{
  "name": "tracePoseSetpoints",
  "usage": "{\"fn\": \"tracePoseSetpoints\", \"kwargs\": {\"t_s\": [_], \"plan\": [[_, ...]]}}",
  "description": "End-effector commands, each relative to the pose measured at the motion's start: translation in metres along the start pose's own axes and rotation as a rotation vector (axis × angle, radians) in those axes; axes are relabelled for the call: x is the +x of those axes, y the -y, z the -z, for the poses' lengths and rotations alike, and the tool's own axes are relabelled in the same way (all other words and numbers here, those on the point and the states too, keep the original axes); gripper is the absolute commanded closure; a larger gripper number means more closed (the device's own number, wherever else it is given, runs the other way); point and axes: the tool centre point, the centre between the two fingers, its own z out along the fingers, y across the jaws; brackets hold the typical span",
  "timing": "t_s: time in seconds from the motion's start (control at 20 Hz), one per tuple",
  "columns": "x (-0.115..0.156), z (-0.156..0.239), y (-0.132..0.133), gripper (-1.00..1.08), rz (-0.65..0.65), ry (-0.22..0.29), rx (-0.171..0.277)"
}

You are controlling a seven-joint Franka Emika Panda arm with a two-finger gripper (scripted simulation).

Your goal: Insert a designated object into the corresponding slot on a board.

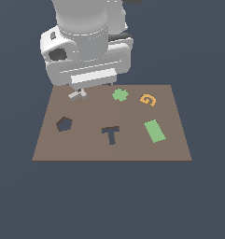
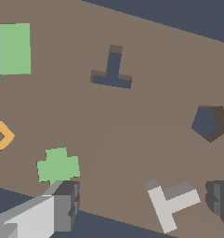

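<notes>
Seen from the exterior view: a flat brown rectangular board on a dark blue-grey ground, with the bulky white arm looming over its far edge and hiding most of the gripper. Just below that bulk, near the board's far corner on the exterior view's left, a small light grey T-shaped block, partly masked and hard to read there. Plain in the wrist view instead: the same grey block lying flat on the board, whole and unheld, between two dark grey fingertips, one beside it and one well off toward the green flower-shaped piece. Jaws spread wide, gripping nothing. Block possibly touching the nearer fingertip, though not clear at this angle. Cutouts in the board: a dark T-shaped slot near the middle, empty, its floor showing the ground colour in the wrist view; a dark pentagonal cutout toward the exterior view's left, likewise empty. Flat on the surface toward the exterior view's right: the green flower, an orange G-shaped piece and a light green rectangle. Grey block well apart from the T slot.
</notes>
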Motion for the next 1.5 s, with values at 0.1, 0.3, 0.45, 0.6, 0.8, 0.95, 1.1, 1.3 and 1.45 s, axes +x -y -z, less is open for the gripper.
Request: {"fn": "tracePoseSetpoints", "kwargs": {"t_s": [0.1, 0.3, 0.45, 0.6, 0.8, 0.95, 1.1, 1.3, 1.45], "plan": [[-0.022, -0.022, -0.015, -0.92, 0.105, 0.002, 0.004], [-0.037, -0.039, -0.029, -0.92, 0.186, 0.004, 0.007], [-0.046, -0.05, -0.038, -0.92, 0.237, 0.005, 0.009], [-0.053, -0.059, -0.047, -0.92, 0.28, 0.006, 0.011], [-0.06, -0.069, -0.056, -0.92, 0.325, 0.007, 0.012], [-0.063, -0.074, -0.061, -0.92, 0.349, 0.008, 0.013], [-0.065, -0.078, -0.065, -0.92, 0.365, 0.008, 0.014], [-0.066, -0.079, -0.067, -0.92, 0.372, 0.008, 0.014], [-0.066, -0.08, -0.066, -0.92, 0.369, 0.009, 0.014]]}}
